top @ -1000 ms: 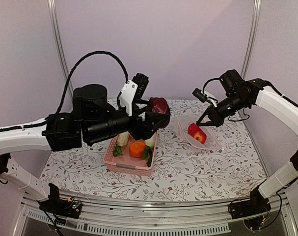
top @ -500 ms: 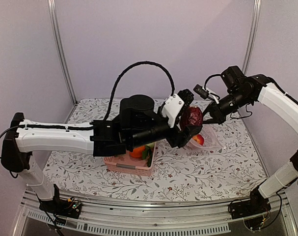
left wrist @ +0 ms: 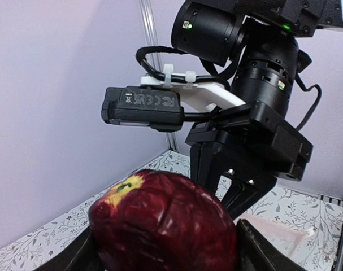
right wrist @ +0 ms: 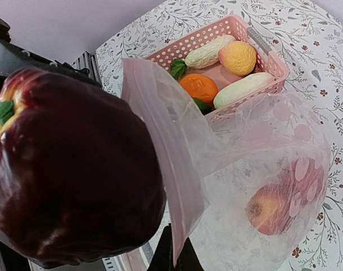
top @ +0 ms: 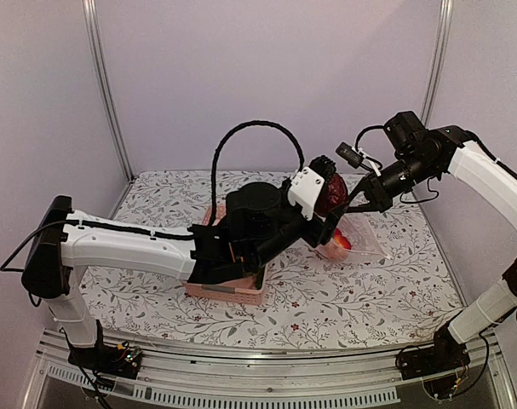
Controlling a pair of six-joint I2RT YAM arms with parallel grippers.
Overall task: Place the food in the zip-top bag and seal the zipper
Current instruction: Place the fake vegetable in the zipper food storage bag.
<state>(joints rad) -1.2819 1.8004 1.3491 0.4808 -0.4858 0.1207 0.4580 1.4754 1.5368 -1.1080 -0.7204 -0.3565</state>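
Note:
My left gripper (top: 330,203) is shut on a dark red toy fruit with a yellow-green top (top: 330,192), held up at the mouth of the zip-top bag (top: 362,244). The fruit fills the left wrist view (left wrist: 165,223) between my left gripper's (left wrist: 168,251) jaws, and shows in the right wrist view (right wrist: 69,169). My right gripper (top: 353,201) is shut on the bag's upper edge and holds the mouth up; its tips (right wrist: 174,251) pinch the zipper strip (right wrist: 165,164). A red apple (right wrist: 273,206) lies inside the bag (right wrist: 261,152).
The pink basket (right wrist: 216,29) stands left of the bag and holds an orange (right wrist: 198,88), a beige piece (right wrist: 208,52), a yellow-orange fruit (right wrist: 237,57) and a white radish (right wrist: 242,90). In the top view my left arm hides most of the basket (top: 224,290).
My left arm has swung right from above the basket to the bag's mouth, carrying the dark red fruit. My right gripper has lifted the bag's edge a little.

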